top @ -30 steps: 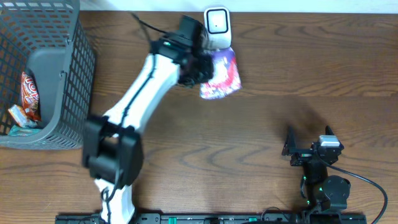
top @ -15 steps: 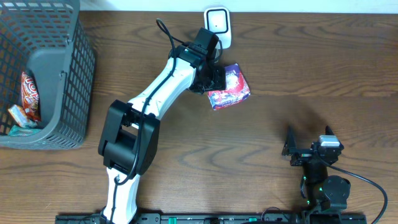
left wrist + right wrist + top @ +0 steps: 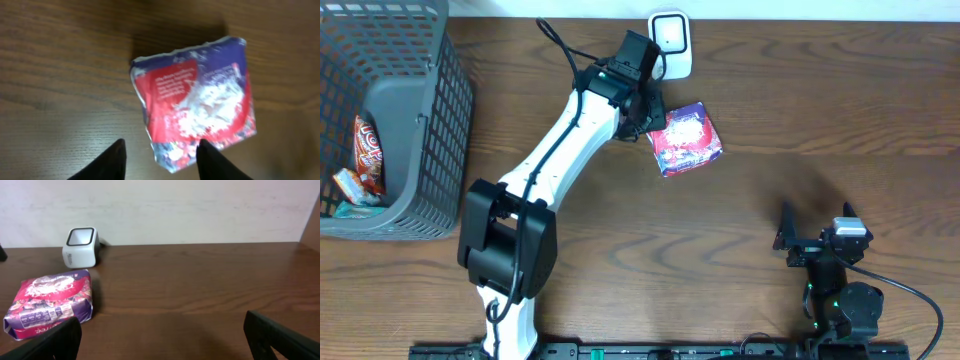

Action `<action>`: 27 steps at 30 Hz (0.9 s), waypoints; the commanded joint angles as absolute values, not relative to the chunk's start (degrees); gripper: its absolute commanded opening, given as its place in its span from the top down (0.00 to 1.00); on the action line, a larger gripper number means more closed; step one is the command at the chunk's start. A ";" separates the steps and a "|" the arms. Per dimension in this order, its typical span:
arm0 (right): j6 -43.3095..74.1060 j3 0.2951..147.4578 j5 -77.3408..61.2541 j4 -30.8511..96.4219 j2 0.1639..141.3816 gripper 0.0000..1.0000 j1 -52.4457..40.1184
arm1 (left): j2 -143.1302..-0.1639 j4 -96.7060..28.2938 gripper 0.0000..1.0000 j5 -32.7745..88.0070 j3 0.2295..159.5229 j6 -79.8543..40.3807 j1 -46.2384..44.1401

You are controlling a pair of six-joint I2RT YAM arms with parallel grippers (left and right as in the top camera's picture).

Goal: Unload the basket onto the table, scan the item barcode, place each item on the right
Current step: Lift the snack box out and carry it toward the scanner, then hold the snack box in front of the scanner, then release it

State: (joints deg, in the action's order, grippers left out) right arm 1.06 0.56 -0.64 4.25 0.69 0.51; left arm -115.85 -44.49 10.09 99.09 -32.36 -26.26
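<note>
The item, a red and purple snack packet [image 3: 686,138], lies flat on the wooden table just in front and to the right of the white barcode scanner [image 3: 670,40]. My left gripper [image 3: 650,108] hovers at the packet's left edge, open, with nothing held. In the left wrist view the packet [image 3: 197,102] fills the middle, and one corner of it lies below the gap between the left gripper's [image 3: 160,155] dark fingertips. My right gripper [image 3: 817,235] rests open at the front right. From there the packet [image 3: 50,302] and the scanner [image 3: 80,246] show at the far left.
A grey plastic basket [image 3: 440,110] stands at the left edge of the table with a couple of snack packets [image 3: 367,150] inside. A cable runs along the left arm to its gripper.
One second ago the left gripper held the packet up by the scanner. It has since let go. The packet now lies on the table and the gripper has drawn slightly left.
</note>
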 commanded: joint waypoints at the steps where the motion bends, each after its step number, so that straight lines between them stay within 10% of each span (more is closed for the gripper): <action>1: 1.87 0.30 -0.56 4.29 0.32 0.01 0.34 | -119.17 -44.49 0.60 3.31 97.71 -39.07 -26.17; 5: 1.85 0.30 -0.56 4.29 0.32 0.01 0.34 | -120.77 -44.47 0.92 0.78 97.71 -41.80 -26.00; 27: 1.87 0.30 -0.56 4.29 0.32 0.01 0.34 | -127.24 -30.68 0.92 11.07 97.71 -32.67 -27.27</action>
